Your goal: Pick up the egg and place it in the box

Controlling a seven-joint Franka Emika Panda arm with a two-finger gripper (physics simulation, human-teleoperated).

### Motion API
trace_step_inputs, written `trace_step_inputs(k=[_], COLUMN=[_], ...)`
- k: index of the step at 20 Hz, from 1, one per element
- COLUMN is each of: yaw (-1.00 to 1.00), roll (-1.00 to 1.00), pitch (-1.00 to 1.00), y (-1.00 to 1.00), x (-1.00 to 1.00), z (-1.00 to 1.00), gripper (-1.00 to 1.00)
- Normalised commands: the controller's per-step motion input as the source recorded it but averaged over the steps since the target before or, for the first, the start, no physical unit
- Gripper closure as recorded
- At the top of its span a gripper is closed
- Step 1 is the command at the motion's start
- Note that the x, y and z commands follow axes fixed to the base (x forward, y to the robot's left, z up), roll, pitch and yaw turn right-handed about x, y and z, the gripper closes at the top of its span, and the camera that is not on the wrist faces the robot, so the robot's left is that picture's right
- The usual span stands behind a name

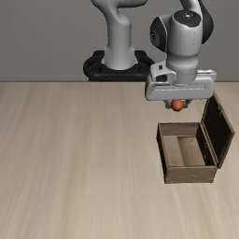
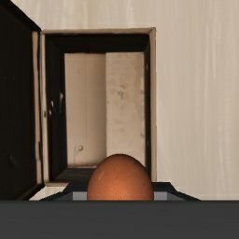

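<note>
An orange-brown egg (image 1: 178,105) hangs under my hand in the exterior view, held in my gripper (image 1: 178,105) above the table. In the wrist view the egg (image 2: 120,177) sits right between my fingertips, so the gripper (image 2: 120,190) is shut on it. The brown wooden box (image 1: 188,149) stands open on the table at the exterior view's right, its lid (image 1: 220,125) tilted back. I hover over the box's back rim; its pale inner floor (image 2: 103,103) and dark lid (image 2: 19,103) lie below the egg.
The light wooden table (image 1: 75,159) stretches wide toward the exterior view's left. The robot's base (image 1: 119,65) stands on a dark plate at the back edge.
</note>
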Motion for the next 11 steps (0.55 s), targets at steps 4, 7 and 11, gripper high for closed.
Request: trace_step_inputs(k=[4, 7, 11], yaw=[0.00, 0.00, 0.00], roll=[0.00, 0.00, 0.00], pitch=[0.00, 0.00, 0.00], y=[0.00, 0.00, 0.00], x=[0.50, 0.00, 0.00], z=[0.00, 0.00, 0.00], gripper=[-1.00, -1.00, -1.00])
